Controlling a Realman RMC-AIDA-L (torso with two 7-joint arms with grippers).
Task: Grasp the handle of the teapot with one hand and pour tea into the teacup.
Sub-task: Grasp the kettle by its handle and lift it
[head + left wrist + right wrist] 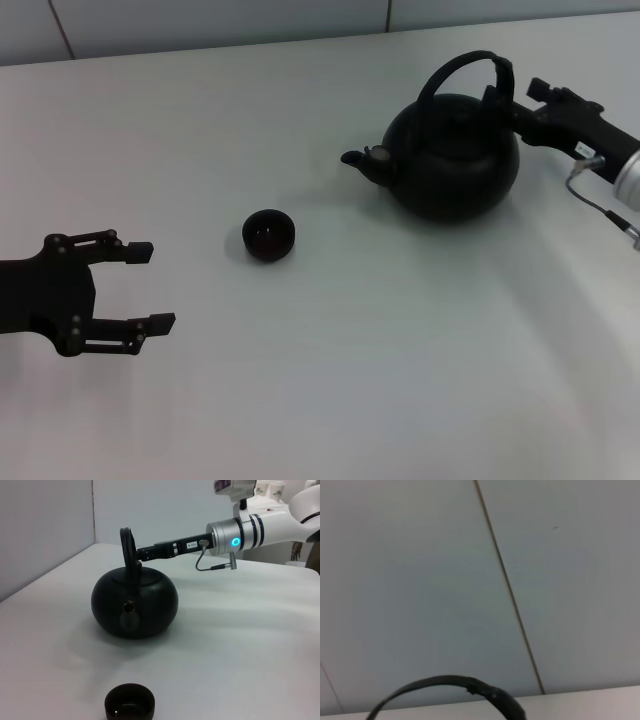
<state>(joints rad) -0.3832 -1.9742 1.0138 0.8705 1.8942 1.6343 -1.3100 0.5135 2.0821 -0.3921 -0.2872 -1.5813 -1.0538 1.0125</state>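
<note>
Teapot (455, 158) first, since our right hand (500, 98) is on it: reaching in from the right edge of the head view, that hand meets the handle (462, 70) at its thicker black sleeve, on the side of the arch away from the spout (362, 162). In the left wrist view we see the same hand (136, 554) touching the upright loop (129, 547) just above the pot's shoulder, with the slim black fingers and the silver forearm running back level behind it; it is open at the handle, with the fingers not closed on the sleeve. The right wrist view gives us only a curved piece of the handle (465, 687) against a pale wall. Our teapot sits upright on the white table (400, 350), toward the far right, its round black body (134, 603) flat on the surface and its short spout pointing to the robot's left. Out from the spout, near but apart from the pot, we find the teacup (268, 235), a small black bowl standing upright on the table; the left wrist view shows it (129, 703) in front of the teapot's spout. Farther out still, our left hand (150, 285) hovers at the near left, well apart from the cup, with its two fingers spread wide and nothing between them.
</note>
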